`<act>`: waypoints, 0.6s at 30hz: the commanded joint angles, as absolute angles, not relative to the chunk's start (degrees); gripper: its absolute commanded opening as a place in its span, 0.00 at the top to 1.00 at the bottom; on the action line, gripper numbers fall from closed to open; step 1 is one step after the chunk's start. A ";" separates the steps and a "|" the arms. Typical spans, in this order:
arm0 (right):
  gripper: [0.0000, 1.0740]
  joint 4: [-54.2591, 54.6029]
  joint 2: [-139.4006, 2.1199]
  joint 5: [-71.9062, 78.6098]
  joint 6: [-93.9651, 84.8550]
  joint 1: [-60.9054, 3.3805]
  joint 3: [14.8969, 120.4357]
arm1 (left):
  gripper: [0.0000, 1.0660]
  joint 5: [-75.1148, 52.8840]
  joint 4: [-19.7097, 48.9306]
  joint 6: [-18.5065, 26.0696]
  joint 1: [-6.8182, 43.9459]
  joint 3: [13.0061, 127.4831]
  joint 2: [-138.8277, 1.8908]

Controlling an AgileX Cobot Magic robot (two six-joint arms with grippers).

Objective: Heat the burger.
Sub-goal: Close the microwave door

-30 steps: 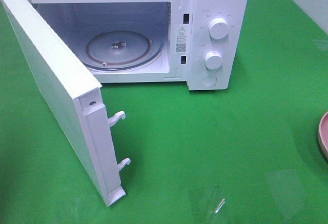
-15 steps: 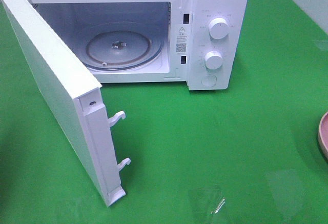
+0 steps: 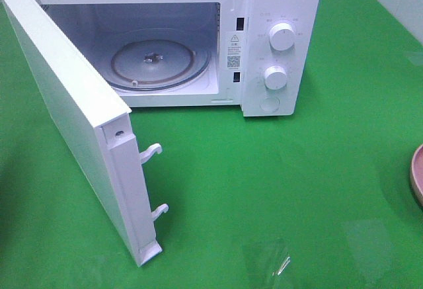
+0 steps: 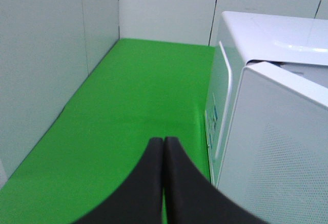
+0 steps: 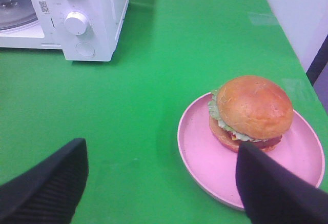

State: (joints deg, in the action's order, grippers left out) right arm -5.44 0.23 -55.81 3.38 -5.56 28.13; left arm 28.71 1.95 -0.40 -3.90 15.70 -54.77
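Note:
The burger (image 5: pixel 253 108), with a glossy brown bun and a lettuce edge, sits on a pink plate (image 5: pixel 205 155) in the right wrist view. My right gripper (image 5: pixel 161 183) is open, a little short of the plate, with nothing between its black fingers (image 5: pixel 51 185). The white microwave (image 3: pixel 277 44) stands at the back of the green table with its door (image 3: pixel 73 117) swung wide open and its glass turntable (image 3: pixel 158 64) bare. My left gripper (image 4: pixel 163 142) is shut on nothing, beside the microwave's outer left side (image 4: pixel 266 147). Only the left gripper shows in the high view.
Only the plate's rim (image 3: pixel 417 173) shows at the right edge of the high view. The open door juts forward on the left. Grey walls (image 4: pixel 46 65) border the table beyond the left gripper. Two knobs (image 3: pixel 282 38) sit on the microwave's control panel.

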 commanded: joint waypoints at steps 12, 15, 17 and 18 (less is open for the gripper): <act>0.29 -5.21 1.78 -55.18 2.92 -5.39 28.13 | 1.00 44.75 -16.27 -11.97 -3.95 15.30 -69.73; 0.29 -5.21 1.78 -55.18 2.92 -5.39 28.13 | 1.00 48.36 -19.31 -14.55 -3.95 15.47 -72.48; 0.29 -5.21 1.78 -55.18 2.92 -5.39 28.13 | 1.00 49.85 -20.17 -15.87 -3.61 15.81 -74.14; 0.29 -5.21 1.78 -55.18 2.92 -5.39 28.13 | 1.00 50.31 -20.63 -15.87 -3.04 16.16 -75.69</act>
